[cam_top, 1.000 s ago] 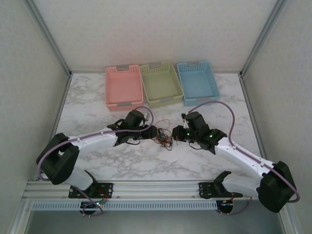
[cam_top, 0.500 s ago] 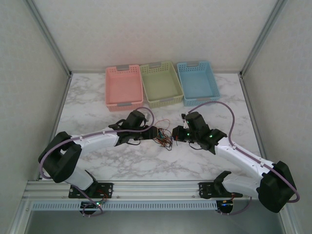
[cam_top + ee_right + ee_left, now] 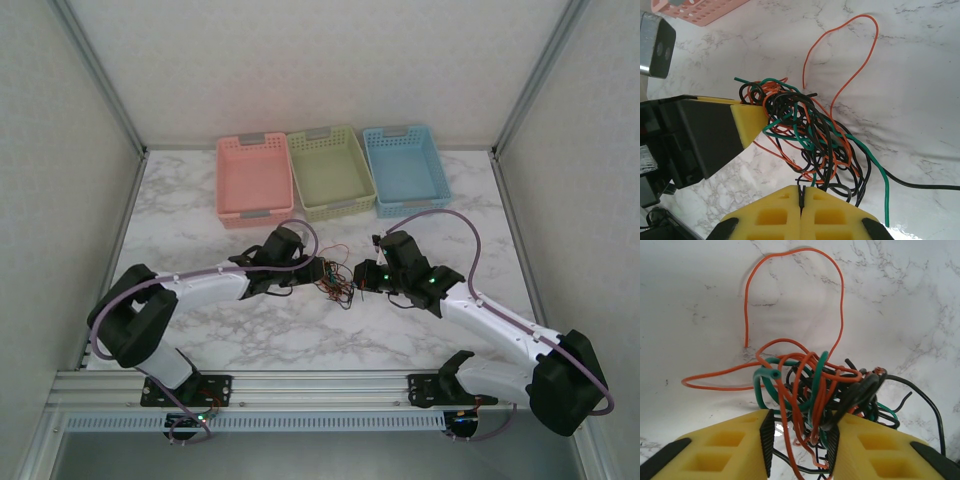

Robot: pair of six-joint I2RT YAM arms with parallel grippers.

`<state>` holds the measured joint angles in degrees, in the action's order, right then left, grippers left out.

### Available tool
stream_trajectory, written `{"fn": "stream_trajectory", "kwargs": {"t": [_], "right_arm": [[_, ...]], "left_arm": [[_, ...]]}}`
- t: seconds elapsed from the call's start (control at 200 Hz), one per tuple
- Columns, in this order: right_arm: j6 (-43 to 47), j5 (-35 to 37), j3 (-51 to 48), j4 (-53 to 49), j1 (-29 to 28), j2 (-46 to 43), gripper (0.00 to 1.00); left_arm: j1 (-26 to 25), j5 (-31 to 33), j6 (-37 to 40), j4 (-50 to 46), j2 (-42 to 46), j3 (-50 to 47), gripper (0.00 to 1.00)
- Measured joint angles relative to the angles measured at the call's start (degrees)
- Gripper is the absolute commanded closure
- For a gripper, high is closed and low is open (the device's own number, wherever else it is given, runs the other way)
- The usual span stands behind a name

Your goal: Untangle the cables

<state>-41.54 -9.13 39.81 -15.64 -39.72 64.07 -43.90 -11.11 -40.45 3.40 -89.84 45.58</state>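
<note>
The cables [image 3: 338, 287] are a tangle of thin orange, green and black wires on the marble table, between my two grippers. In the left wrist view the cables [image 3: 810, 380] rise between the yellow fingers of my left gripper [image 3: 801, 417]. Its pads stand apart with several strands loose between them, and one orange loop [image 3: 790, 270] lies on the table beyond. My right gripper [image 3: 801, 189] is shut at the near edge of the cables [image 3: 810, 135], with a thin black strand running into its seam. In the top view my left gripper [image 3: 322, 275] and right gripper [image 3: 358, 278] face each other.
Three baskets stand in a row at the back: pink [image 3: 256, 212], green [image 3: 338, 207], blue [image 3: 412, 200]. A black wire [image 3: 925, 187] trails off to the right. The left gripper's finger [image 3: 747, 122] touches the tangle's far side. Lilac hoses arch over both arms.
My left arm has pushed a little further into the tangle and its jaws have narrowed. The right arm has stayed put, still shut.
</note>
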Motion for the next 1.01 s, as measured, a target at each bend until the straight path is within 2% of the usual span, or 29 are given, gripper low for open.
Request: {"fn": "stream_trajectory", "kwargs": {"t": [0.185, 0.385, 0.596, 0.751, 1.006], "right_arm": [[0.0, 0.0, -0.1, 0.0, 0.0, 0.0, 1.00], [0.0, 0.0, -0.1, 0.0, 0.0, 0.0, 1.00], [0.4, 0.1, -0.1, -0.3, 0.0, 0.0, 1.00], [1.8, 0.4, -0.1, -1.9, 0.6, -0.1, 1.00], [5.0, 0.5, 0.0, -5.6, 7.0, -3.5, 1.00]], "left_arm": [[-0.2, 1.1, -0.2, 0.7, -0.2, 0.0, 0.80], [-0.3, 1.7, -0.1, 0.7, -0.2, 0.0, 1.00], [-0.3, 4.0, 1.2, -1.0, 0.8, 0.0, 1.00], [-0.3, 7.3, 2.7, -4.4, 5.7, -1.1, 1.00], [0.8, 11.4, 4.2, -11.3, 13.5, -4.5, 1.00]]}}
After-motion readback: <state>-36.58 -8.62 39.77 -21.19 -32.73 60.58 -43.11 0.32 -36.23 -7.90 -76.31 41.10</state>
